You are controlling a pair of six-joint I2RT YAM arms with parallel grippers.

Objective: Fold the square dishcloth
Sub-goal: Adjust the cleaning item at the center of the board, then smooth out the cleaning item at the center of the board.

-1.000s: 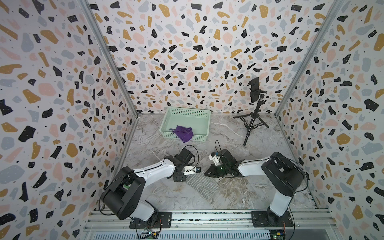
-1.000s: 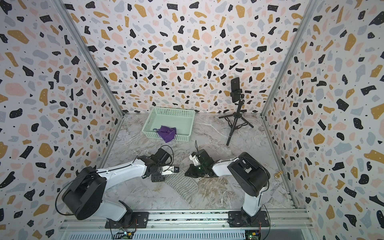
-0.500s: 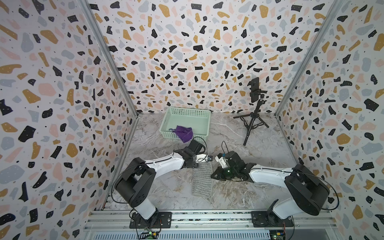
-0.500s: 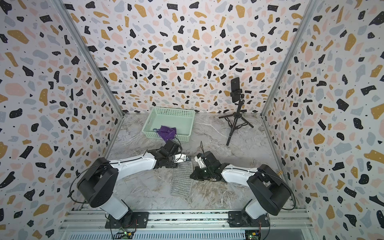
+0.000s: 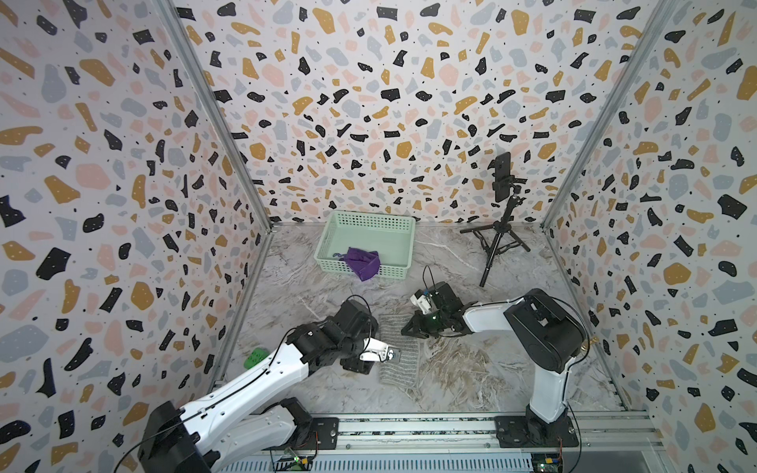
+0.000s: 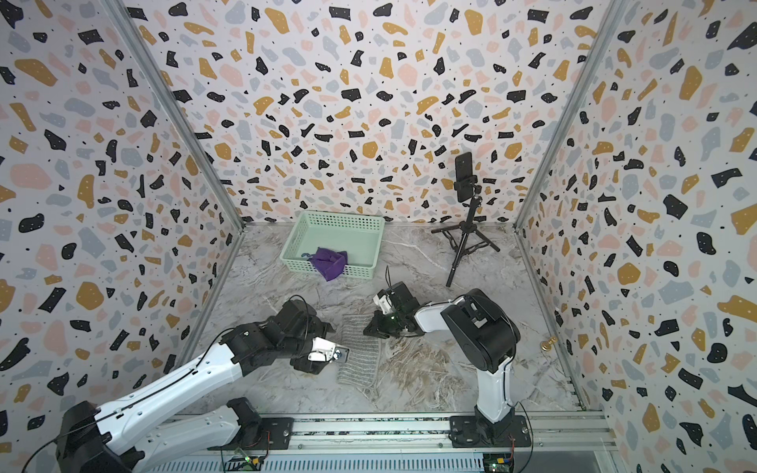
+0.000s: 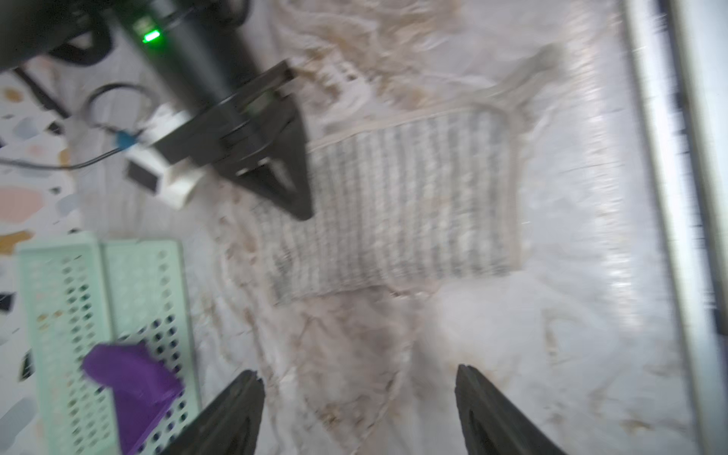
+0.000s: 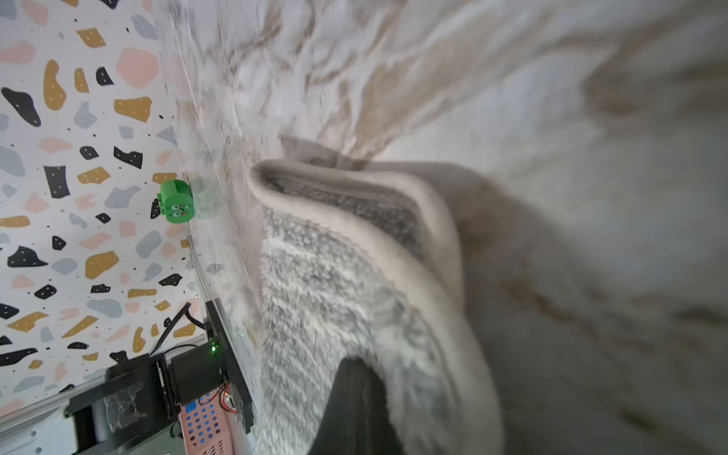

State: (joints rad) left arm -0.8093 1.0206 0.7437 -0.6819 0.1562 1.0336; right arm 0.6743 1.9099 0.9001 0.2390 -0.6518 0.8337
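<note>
1. Front edge: a metal rail (image 5: 409, 428) carries the bases of both arms along the marble-patterned desk (image 5: 491, 368).
2. The square dishcloth (image 5: 399, 352), grey-striped with a beige hem, lies folded into a narrow strip. It sits midway between the desk's left and right edges and nearer the front edge, with its long axis running front to back. The right wrist view shows the hem at one end curling up over a lower layer.
3. The left gripper (image 7: 356, 372) is just beside the strip's left long edge. Its jaws stand wide apart with only bare desk between them, and it holds nothing.
4. A green toy block (image 5: 254, 358) rests against the desk's left edge, well apart from the cloth.
5. The right gripper (image 5: 409, 328) is at the strip's far end. Its jaws are pressed together into one wedge, and the tip touches the far right corner of the cloth. Whether any fabric is pinched cannot be told.
6. A pale green basket (image 5: 368, 217) stands near the back edge, with a purple cloth (image 5: 362, 262) draped over its front wall.
7. A black tripod (image 5: 502, 241) holding a phone (image 5: 502, 176) stands toward the back right corner.
</note>
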